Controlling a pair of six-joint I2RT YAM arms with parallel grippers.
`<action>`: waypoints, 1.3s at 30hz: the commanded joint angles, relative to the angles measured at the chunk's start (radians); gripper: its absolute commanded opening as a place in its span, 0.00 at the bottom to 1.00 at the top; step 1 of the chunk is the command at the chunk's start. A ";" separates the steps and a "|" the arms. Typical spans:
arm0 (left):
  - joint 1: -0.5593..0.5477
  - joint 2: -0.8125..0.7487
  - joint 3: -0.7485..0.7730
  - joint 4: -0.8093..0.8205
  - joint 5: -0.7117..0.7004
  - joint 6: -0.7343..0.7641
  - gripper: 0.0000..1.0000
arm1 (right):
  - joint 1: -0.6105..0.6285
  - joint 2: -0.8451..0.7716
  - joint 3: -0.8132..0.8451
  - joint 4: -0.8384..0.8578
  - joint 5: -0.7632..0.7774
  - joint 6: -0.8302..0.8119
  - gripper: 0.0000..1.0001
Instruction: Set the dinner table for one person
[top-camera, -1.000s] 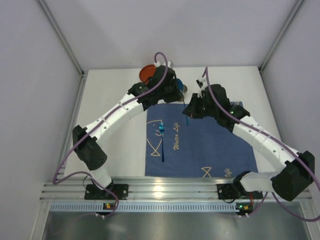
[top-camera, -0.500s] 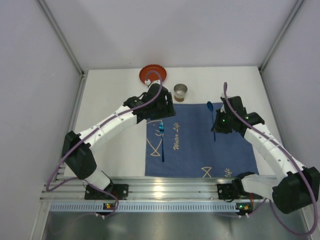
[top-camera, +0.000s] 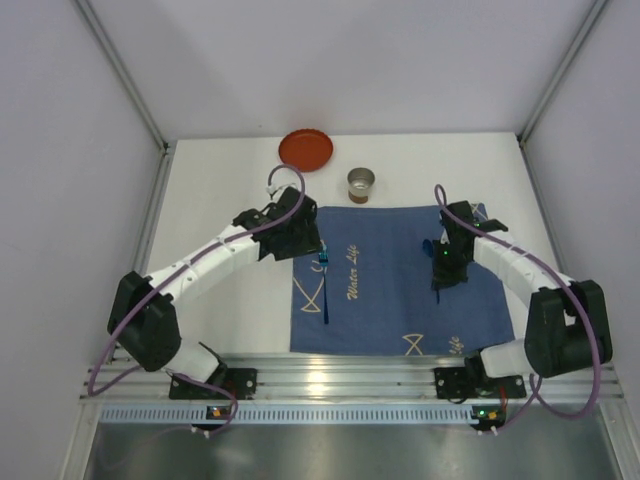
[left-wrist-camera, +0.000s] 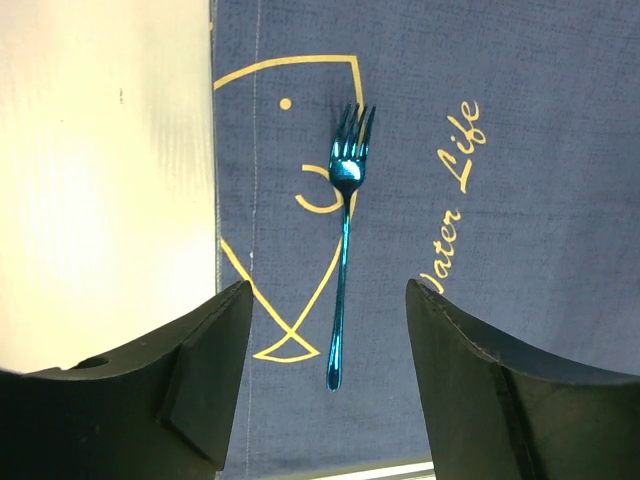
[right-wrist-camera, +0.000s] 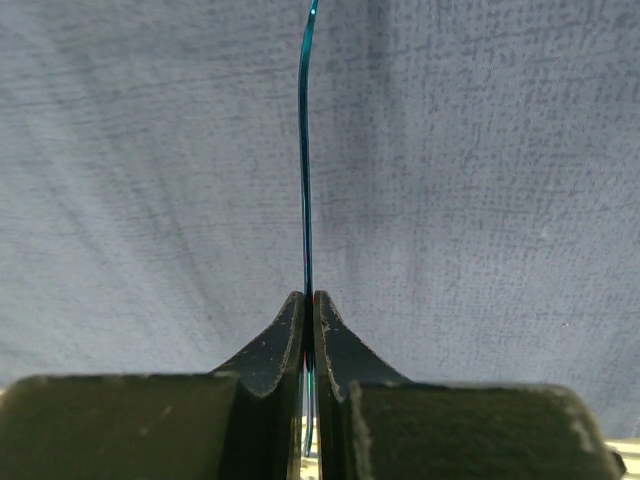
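One metal cup (top-camera: 360, 185) upright on dinner table (top-camera: 220, 190), red dish (top-camera: 306, 150) nearby

The top camera looks down on the whole counter (top-camera: 220, 200) from behind. Wrist cameras peer closely past the left hand (left-wrist-camera: 325, 300) and right hand (right-wrist-camera: 309, 300) at the placemat (top-camera: 400, 290), shared overhead.

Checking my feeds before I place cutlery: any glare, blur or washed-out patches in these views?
Top external: sharp, one glare patch on the metal rail. Left wrist: fork crisp on the placemat, but the dinner table beside it is washed out. Right wrist: weave and the thin blue utensil sharp; the right gripper shut on it looks near-black.
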 joint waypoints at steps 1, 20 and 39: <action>0.017 -0.073 -0.039 0.007 -0.024 -0.017 0.68 | -0.019 0.047 0.050 -0.059 0.008 -0.035 0.00; 0.072 0.065 -0.088 0.077 -0.009 0.035 0.63 | -0.031 -0.006 0.141 -0.200 0.171 -0.004 0.81; 0.078 0.401 0.016 0.068 0.010 0.132 0.00 | -0.031 -0.016 0.198 -0.144 0.079 -0.007 0.79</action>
